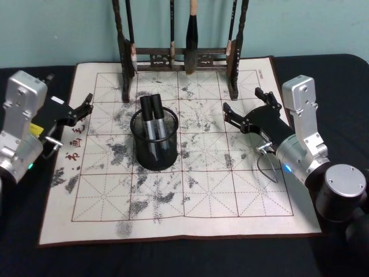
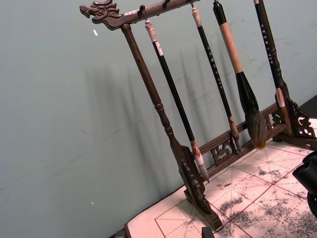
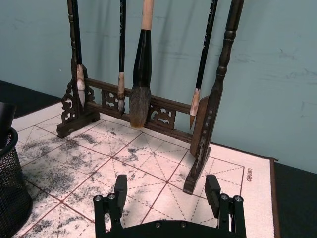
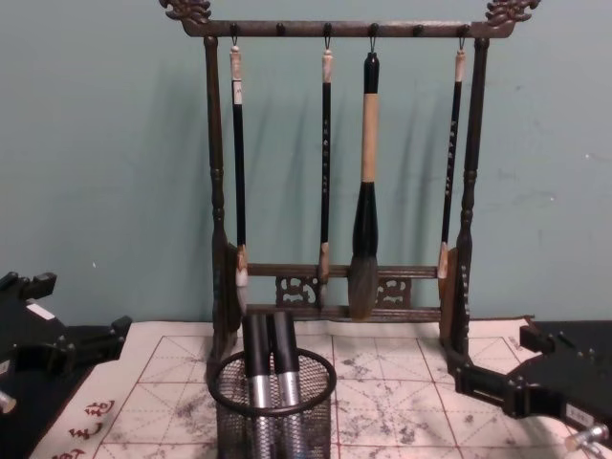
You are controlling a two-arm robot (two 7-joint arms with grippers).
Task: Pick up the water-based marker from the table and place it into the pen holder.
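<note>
Jaws open and empty on both our left gripper (image 1: 86, 104) and right gripper (image 1: 245, 109); two markers (image 1: 152, 118) stand in the pen holder (image 1: 154, 151), so we judge the task done.

Head looks down, chest level; both wrists face the brush rack (image 4: 344, 172).

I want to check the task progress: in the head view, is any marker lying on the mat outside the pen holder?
No, both markers stand upright inside the pen holder, and the mat around it carries just ink stains.
</note>
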